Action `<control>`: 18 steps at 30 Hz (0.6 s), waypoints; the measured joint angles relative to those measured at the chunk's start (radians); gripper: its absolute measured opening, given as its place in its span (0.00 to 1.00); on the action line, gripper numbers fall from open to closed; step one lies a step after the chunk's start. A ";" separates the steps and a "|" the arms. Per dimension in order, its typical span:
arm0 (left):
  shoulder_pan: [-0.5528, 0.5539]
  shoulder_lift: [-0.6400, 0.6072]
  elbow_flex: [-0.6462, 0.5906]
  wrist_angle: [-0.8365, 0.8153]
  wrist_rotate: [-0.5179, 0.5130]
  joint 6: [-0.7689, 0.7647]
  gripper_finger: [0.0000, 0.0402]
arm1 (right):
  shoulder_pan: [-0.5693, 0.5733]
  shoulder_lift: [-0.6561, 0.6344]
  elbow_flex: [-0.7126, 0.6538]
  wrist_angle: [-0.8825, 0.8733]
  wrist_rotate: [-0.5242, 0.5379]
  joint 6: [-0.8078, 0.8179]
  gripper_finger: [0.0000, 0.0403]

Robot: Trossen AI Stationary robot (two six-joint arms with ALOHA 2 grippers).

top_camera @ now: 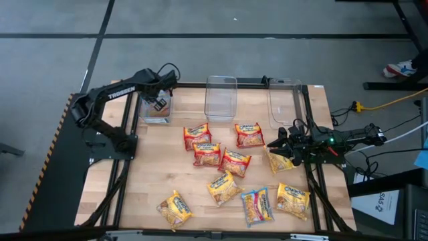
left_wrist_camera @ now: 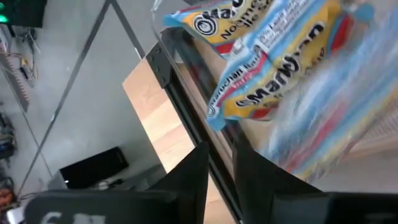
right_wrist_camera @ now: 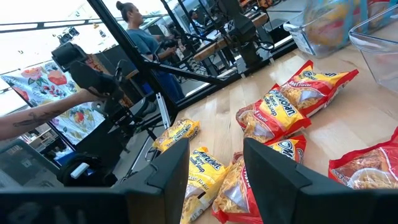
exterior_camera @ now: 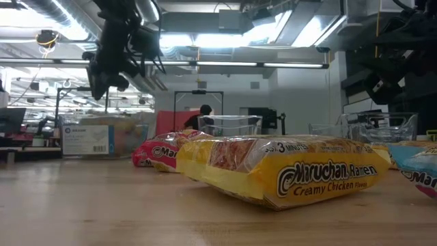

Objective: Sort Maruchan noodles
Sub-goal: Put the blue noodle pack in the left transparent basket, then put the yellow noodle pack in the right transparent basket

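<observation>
Maruchan noodle packets lie flat on the wooden table: red ones [top_camera: 206, 153] near the middle, yellow ones [top_camera: 224, 187] toward the near edge, and one blue [top_camera: 257, 205]. My left gripper [top_camera: 159, 102] hangs open over the far-left clear bin [top_camera: 155, 115], pointing steeply down. Below it, blue packets [left_wrist_camera: 273, 56] lie in that bin; one [left_wrist_camera: 336, 106] shows only as a blur. Nothing sits between its fingers [left_wrist_camera: 221, 149]. My right gripper [top_camera: 277, 144] waits level and open at the table's right side, next to a yellow packet [top_camera: 277, 161].
Two more clear bins stand along the far edge, one in the middle [top_camera: 221, 97] and one to the right [top_camera: 284, 100]. A black frame rail [top_camera: 127, 174] runs along the table's left side. People [right_wrist_camera: 140, 37] work at benches beyond the table.
</observation>
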 joint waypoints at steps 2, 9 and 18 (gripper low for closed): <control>0.000 -0.014 0.000 0.001 -0.002 -0.020 0.17 | 0.000 0.000 0.000 0.000 0.000 0.000 0.39; -0.030 -0.065 0.059 -0.005 0.186 -0.171 0.17 | 0.000 0.000 0.000 0.000 0.000 -0.005 0.39; -0.256 -0.091 0.109 0.242 0.841 -0.433 0.17 | 0.000 0.000 0.000 0.000 0.000 -0.009 0.39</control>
